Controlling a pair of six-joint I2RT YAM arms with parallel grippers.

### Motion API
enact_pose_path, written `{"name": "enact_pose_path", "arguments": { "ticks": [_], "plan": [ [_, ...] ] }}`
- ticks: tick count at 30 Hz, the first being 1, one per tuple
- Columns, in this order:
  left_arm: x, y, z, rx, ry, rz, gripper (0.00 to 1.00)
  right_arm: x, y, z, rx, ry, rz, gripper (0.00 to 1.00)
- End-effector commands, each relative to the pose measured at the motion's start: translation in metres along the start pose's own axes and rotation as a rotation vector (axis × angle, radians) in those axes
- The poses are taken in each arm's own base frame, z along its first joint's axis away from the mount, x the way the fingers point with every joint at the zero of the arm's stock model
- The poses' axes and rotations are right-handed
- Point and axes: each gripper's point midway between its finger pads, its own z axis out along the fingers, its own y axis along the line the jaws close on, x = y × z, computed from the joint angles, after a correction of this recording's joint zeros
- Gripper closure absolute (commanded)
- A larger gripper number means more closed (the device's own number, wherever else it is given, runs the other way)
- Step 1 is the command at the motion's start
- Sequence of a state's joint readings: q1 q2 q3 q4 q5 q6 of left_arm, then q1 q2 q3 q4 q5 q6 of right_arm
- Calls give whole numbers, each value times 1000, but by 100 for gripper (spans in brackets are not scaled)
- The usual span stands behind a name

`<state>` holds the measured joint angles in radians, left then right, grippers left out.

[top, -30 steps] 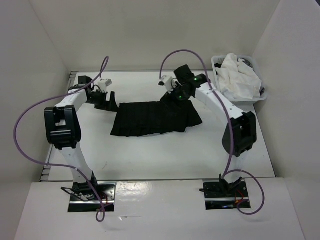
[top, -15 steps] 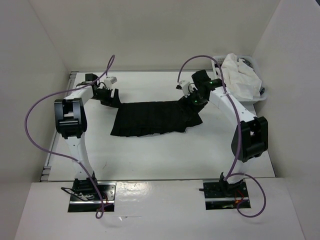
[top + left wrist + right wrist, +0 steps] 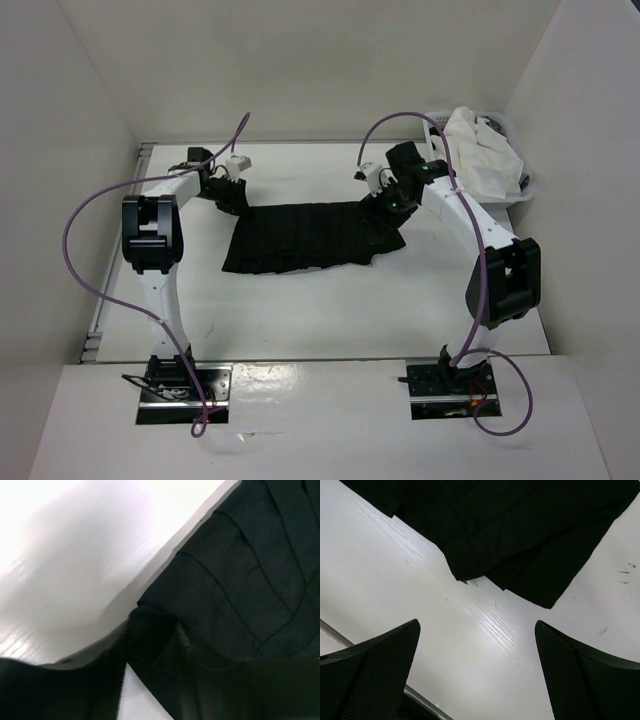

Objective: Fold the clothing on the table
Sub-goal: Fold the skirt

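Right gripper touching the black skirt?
Apart. Right wrist view: the right gripper is open over the table, white surface showing between it and the skirt.

The skirt (image 3: 310, 237) is black and soft, with lots of thin folds running from its far edge to its near edge. It lies flat and spread out on the table (image 3: 350, 310), in the far half and about midway between the table's left and right sides. Its wider edge faces the table's near side. Its right end looks bunched, with layers on top of each other. The table is white and flat, with tiny dark marks.
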<state>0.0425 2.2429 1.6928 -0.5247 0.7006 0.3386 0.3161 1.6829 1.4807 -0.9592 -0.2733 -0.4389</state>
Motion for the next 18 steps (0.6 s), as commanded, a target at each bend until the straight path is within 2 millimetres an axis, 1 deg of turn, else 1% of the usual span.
{"name": "enact_pose_path", "arguments": {
  "ticks": [1, 2, 3, 4, 5, 6, 7, 8, 9, 10, 11, 12, 13, 15, 16, 17, 18],
  "plan": [
    [21, -8, 8, 41, 53, -14, 72, -2, 1, -12, 13, -30, 6, 0],
    [23, -4, 7, 18, 64, -24, 81, -4, 0, -11, 16, -40, 3, 0],
    [20, -6, 2, 2, 61, -28, 89, 0, 1, -9, 12, -29, 6, 0],
    [24, -7, 1, -8, 72, -45, 100, 1, 1, -7, 12, -29, 6, 0],
    [21, -5, -5, -40, 69, -46, 100, -4, 0, -9, 20, -49, 0, 0],
    [21, -4, -9, -51, 57, -85, 100, 0, -4, -8, 33, -45, 21, 0],
    [23, 0, -16, -75, 44, -106, 100, -5, -7, -8, 41, -64, 15, 0],
    [25, -1, -18, -88, 50, -129, 100, -2, -13, -6, 57, -61, 38, 0],
    [21, 3, -23, -111, 32, -169, 100, -4, -16, -6, 72, -71, 49, 0],
    [28, 1, -21, -107, 43, -196, 100, -4, -25, -8, 89, -84, 65, 0],
    [28, -1, -28, -114, 35, -217, 100, -8, -33, -9, 113, -105, 82, 0],
    [29, 1, -29, -142, 35, -249, 100, -7, -37, -6, 117, -105, 102, 0],
    [29, -1, -33, -154, 33, -258, 100, -6, -46, -9, 133, -114, 121, 0],
    [38, 0, -35, -191, 51, -306, 100, -6, -54, 0, 105, -124, 155, 0],
    [35, -2, -41, -205, 43, -307, 100, -10, -59, 0, 95, -140, 165, 0],
    [37, 0, -45, -221, 41, -326, 100, -4, -67, 3, 83, -138, 204, 0],
    [36, 2, -48, -242, 38, -330, 100, -9, -72, 2, 72, -155, 211, 0]
  ]
}}
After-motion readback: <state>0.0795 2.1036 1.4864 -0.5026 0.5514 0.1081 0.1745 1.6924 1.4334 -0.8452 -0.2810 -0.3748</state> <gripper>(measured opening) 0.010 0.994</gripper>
